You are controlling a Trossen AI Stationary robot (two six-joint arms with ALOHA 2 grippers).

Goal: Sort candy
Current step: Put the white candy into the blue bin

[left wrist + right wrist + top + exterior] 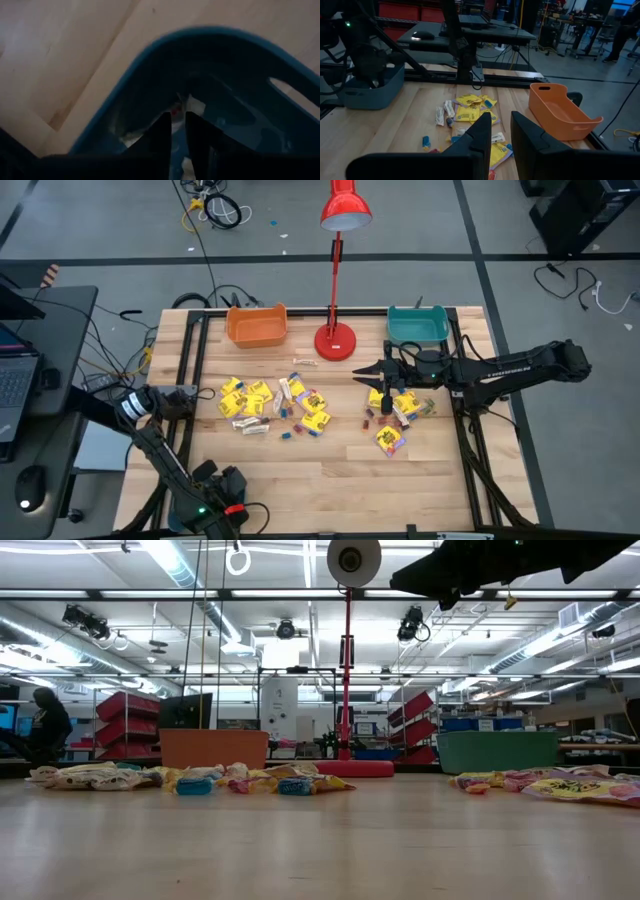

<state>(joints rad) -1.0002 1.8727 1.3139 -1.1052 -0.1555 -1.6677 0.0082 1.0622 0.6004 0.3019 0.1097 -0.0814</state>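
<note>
Candy [270,405] lies scattered across the middle of a pale wooden table [330,470], yellow packets mixed with beige bars and small blue and red pieces, with a second cluster [395,415] to the right. From overhead, the right gripper [385,380] hangs just above that right-hand cluster, in front of a teal bin [417,326]. An orange bin [257,326] and a red desk lamp [336,340] stand along the same far edge.

The left wrist camera shows what the overhead view hides: the left gripper [178,114] is poised inside a blue bin [150,55], its fingers slightly parted and gripping nothing. A few wrapped pieces [192,105] lie on the bin floor just beyond the tips.

The right wrist camera places that blue bin at the table's near-left corner, under the left arm [365,50]. It also shows the right gripper's own fingers [485,132] apart and empty, with the main scatter lying farther across the table.

At table height, the sweets form a low line before both far bins. Behind them is a workshop with strip lights, shelves of red crates [130,720] and a person [45,725] seated at far left. A laptop [15,380] sits on a desk beside the table.
</note>
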